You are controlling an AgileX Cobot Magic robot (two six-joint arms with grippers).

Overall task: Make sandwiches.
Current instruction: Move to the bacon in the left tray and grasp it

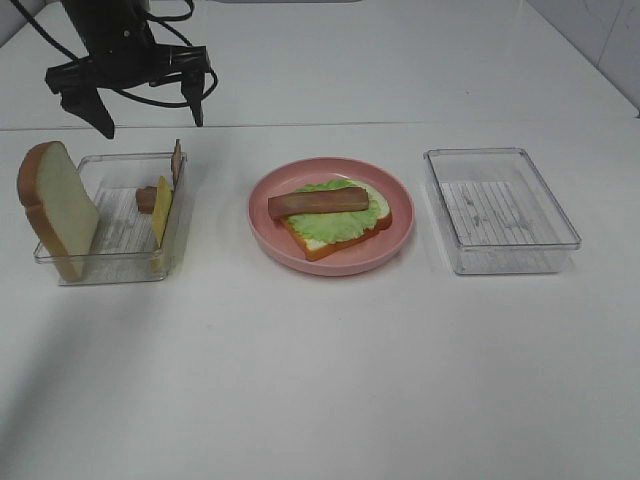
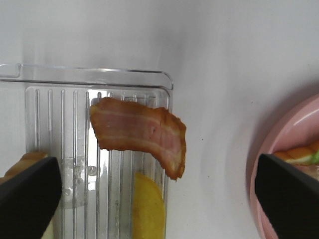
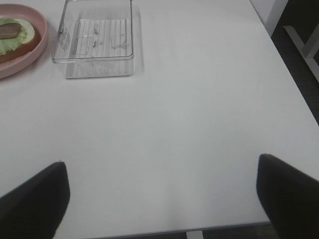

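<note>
Sandwich [image 1: 330,218] is found half-built at centre on the pink plate [image 1: 262,225]: bottom toast [image 1: 322,247], lettuce [image 1: 345,225] laid over it, one bacon strip [image 1: 318,202] laid across the top. No cheese and no top slice are seen on it yet. The L gripper [image 1: 150,124] is held high over the far right corner of the left tray [image 1: 110,272], jaws spread wide, nothing gripped or touched. Under it, per the wrist view, a second bacon strip [image 2: 142,132] is propped on edge at the tray's right wall, w/ the cheese slice [image 2: 148,211] propped just nearer along the same wall. The top toast slice [image 1: 60,205] is stood upright at the tray's left end. A small brown piece [image 1: 147,198] is seen on the tray floor, too small to be identified. The R gripper [image 3: 160,199] is held over the near right part of the table [image 3: 189,124], jaws likewise wide, nothing held, well apart from the right tray [image 1: 500,264]. Step in hand is judged to be a pick from the left tray, prob. the second bacon strip, given the alignment. Next move: a straight descent is called for, w/ fingers set either side of the thin strip and the tray wall cleared by the outer finger. The strip is leaning, so it could be tipped flat if nudged. Cheese and top slice are left for afterwards.
</note>
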